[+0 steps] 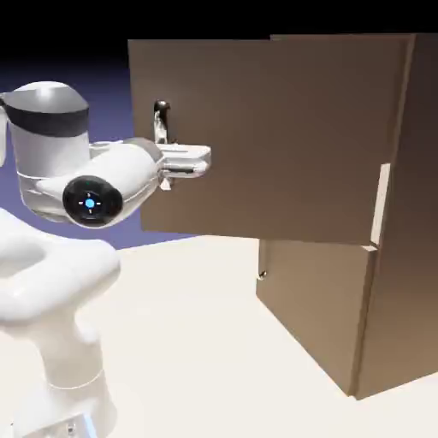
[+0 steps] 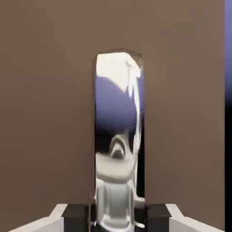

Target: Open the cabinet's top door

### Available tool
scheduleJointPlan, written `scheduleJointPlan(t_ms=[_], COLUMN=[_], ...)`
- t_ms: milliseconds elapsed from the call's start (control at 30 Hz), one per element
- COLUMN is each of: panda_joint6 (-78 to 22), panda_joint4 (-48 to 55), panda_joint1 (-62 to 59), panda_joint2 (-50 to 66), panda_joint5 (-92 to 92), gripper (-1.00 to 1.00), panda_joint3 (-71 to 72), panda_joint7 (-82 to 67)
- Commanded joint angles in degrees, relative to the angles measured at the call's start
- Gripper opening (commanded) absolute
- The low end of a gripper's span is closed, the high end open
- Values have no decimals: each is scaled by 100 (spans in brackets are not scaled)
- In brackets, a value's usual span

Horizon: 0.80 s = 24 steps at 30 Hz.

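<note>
From my station, the exterior view has the white arm [image 1: 60, 257] rising at the lower left, with its wrist turned level so the hand [image 1: 171, 167] reaches rightward and meets the silver handle [image 1: 161, 121] partway down the bar. In the hand view, my 2 dark fingertips [image 2: 76, 214] sit tight against either side of the bar's lower end, so the hand is clenched on the handle. The handle fills the middle of that view as a rounded, mirror-bright upright strip reflecting blue-violet and white, with flat brown wood behind it and a thin strip of backdrop at the right edge.

Moving right, the top door [image 1: 265, 137] is a plain, flat brown panel, swung well out from the cabinet [image 1: 402, 214] so that its handle edge points toward the arm and its hinge side stays at the cabinet's front corner. Below it, the shorter lower door [image 1: 312, 304] sits shut, with a small knob [image 1: 263, 275] near its left edge. The cabinet stands on the pale counter [image 1: 197, 342] at the exterior view's right, well apart from the arm's base.
</note>
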Motion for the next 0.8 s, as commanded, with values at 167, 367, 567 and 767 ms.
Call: scheduleJointPlan(t_ms=[167, 367, 567, 767], panda_joint6=[-634, -1383, -2282, -3157], panda_joint4=[848, 1893, 3074, 4127], panda_joint1=[603, 1386, 2245, 2926], panda_joint2=[1246, 2492, 3738, 4849], panda_joint5=[-886, -1606, -2144, -2505], gripper=[-100, -100, -100, -100], panda_joint3=[-792, -1596, -2430, -3157], panda_joint7=[-665, -1305, -2002, -2768])
